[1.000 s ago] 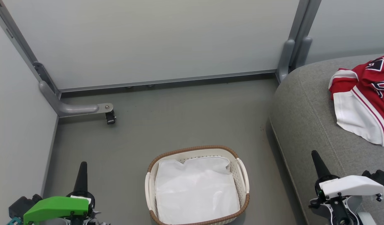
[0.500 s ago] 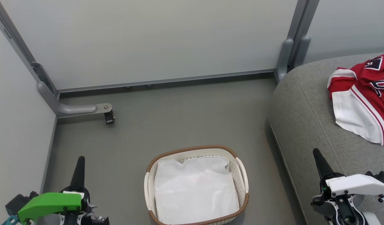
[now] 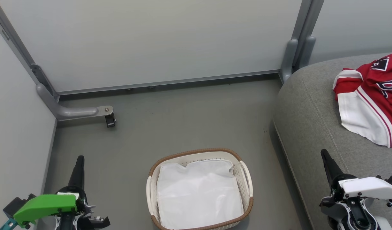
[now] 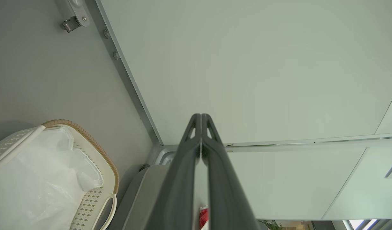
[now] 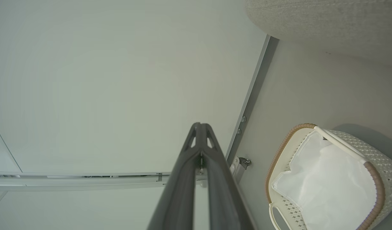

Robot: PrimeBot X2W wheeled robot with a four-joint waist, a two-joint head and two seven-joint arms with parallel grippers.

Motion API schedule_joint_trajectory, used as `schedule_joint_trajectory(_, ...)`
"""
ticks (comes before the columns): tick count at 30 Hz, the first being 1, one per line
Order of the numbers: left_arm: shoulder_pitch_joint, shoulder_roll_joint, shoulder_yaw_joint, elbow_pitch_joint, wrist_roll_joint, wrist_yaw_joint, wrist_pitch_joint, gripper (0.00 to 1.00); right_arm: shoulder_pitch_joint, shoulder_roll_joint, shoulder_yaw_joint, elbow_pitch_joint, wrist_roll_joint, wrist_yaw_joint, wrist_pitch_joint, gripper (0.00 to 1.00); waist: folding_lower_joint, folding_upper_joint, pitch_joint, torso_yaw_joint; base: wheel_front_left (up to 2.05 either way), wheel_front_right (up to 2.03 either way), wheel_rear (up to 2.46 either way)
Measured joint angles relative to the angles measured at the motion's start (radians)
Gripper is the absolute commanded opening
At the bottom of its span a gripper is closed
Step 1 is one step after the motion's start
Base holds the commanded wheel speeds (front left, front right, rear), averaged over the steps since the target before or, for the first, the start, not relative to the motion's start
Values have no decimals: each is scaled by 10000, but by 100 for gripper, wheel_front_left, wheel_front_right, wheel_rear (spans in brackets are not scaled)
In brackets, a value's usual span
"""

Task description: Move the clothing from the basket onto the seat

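Note:
The red clothing [image 3: 370, 99] with white trim lies bunched on the grey seat [image 3: 311, 108] at the right. On the floor stands the white basket [image 3: 247, 183] with its brown rim, lined with a plain white sheet [image 3: 199, 195]. The basket [image 4: 100, 166] shows at the lower left of the left wrist view, and the basket [image 5: 371, 169] at the lower right of the right wrist view. My left gripper [image 3: 79, 161] is shut and empty, left of the basket. My right gripper [image 3: 325, 155] is shut and empty, over the seat's front edge. In the wrist views the left gripper [image 4: 201, 116] and right gripper [image 5: 199, 125] have their fingers pressed together.
Pale partition walls [image 3: 151, 41] close the space behind and at the left. A grey metal foot with a castor [image 3: 109, 119] juts onto the floor at the back left. Grey floor [image 3: 183, 121] lies between the wall, basket and seat.
The whole head view has shifted slightly, so the camera moved. Both grippers stay shut; the left one sits a little higher and the right one edges rightward in the picture.

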Motion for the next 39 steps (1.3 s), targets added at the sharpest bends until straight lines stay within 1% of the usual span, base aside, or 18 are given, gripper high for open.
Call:
schedule_joint_trajectory(20,-269,-2,213,-23,-1208,-46,384,0,-50,-10,-188,-151,1373,0,351,0,0,0,18,-79,0,0,0)
schedule_joint_trajectory(39,-297,-4,228,-29,-1210,-48,410,0,-53,-10,-192,-155,1373,0,351,0,0,0,18,-79,0,0,0)
